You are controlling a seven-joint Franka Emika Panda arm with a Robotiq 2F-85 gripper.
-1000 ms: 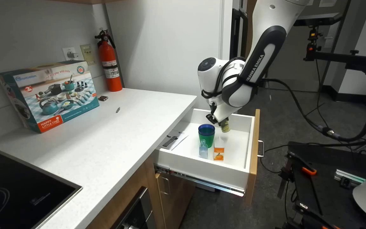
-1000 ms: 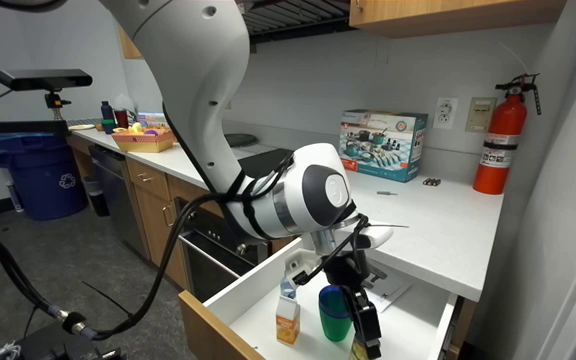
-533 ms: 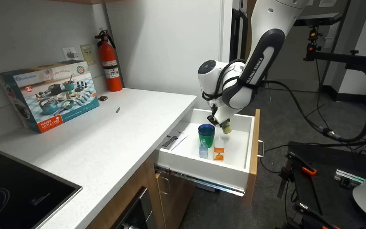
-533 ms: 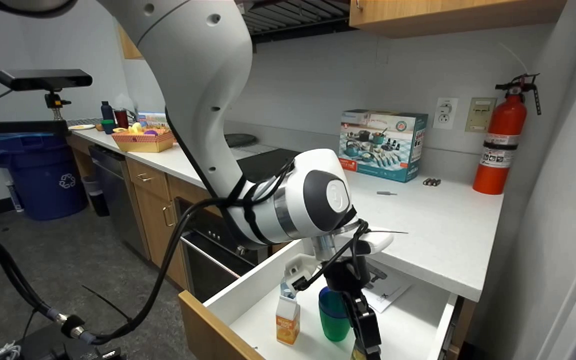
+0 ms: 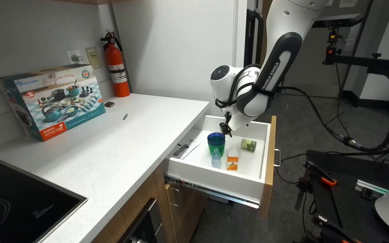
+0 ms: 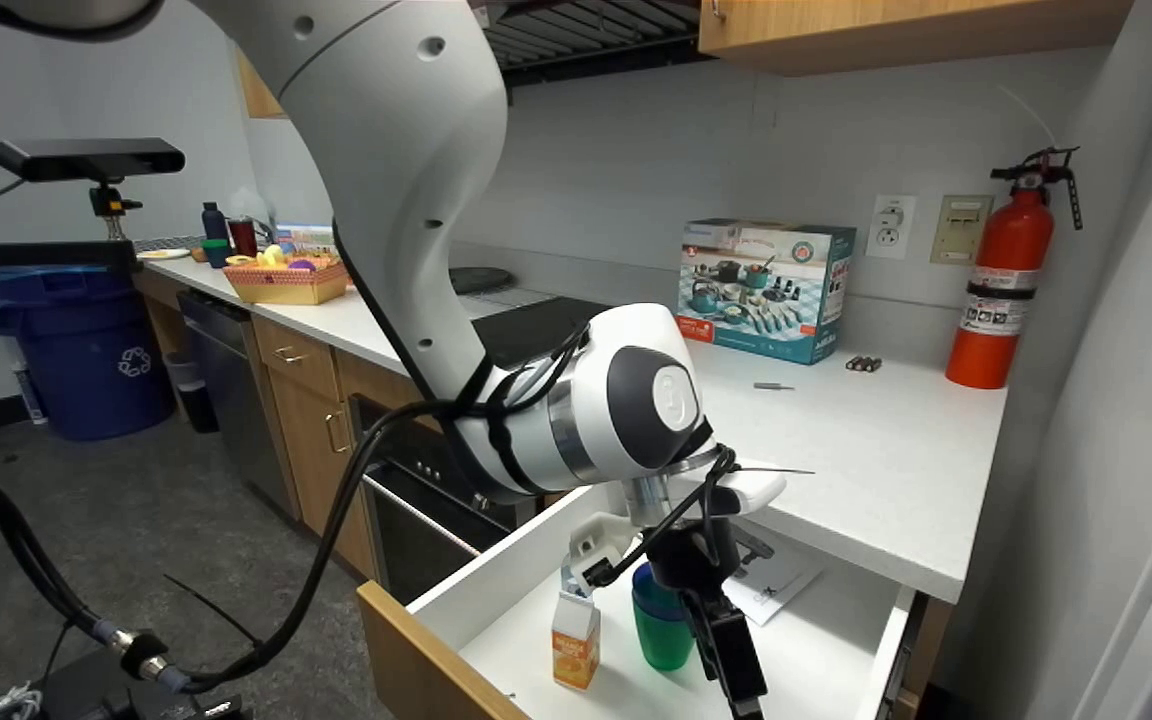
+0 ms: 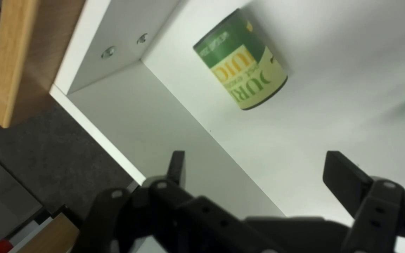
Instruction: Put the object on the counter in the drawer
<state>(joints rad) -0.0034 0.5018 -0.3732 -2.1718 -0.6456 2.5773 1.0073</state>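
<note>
The object, a small yellow-green can [image 7: 241,63], lies on its side on the white floor of the pulled-out drawer [image 5: 211,170]. In an exterior view the can [image 5: 248,144] rests towards the wooden drawer front, while the arm's side view leaves it out of sight. My gripper [image 7: 255,154] stands open, its black fingers [image 7: 345,182] wide apart with only drawer wall and floor between them. It hangs low inside the drawer, apart from the can. The white counter [image 5: 130,145] runs beside the drawer.
A blue-green cup [image 5: 216,143] stands close to a gripper finger. Near it are a clear bottle [image 5: 216,158], an orange juice carton [image 5: 232,162] and a paper sheet [image 6: 781,575]. On the counter are a toy box [image 5: 59,98], small dark cylinders [image 5: 109,104] and a fire extinguisher [image 5: 116,67].
My gripper has opened and let go of the can, which now lies on its side nearer the drawer front. The cup has shifted slightly towards the counter; the arm sank a little.
</note>
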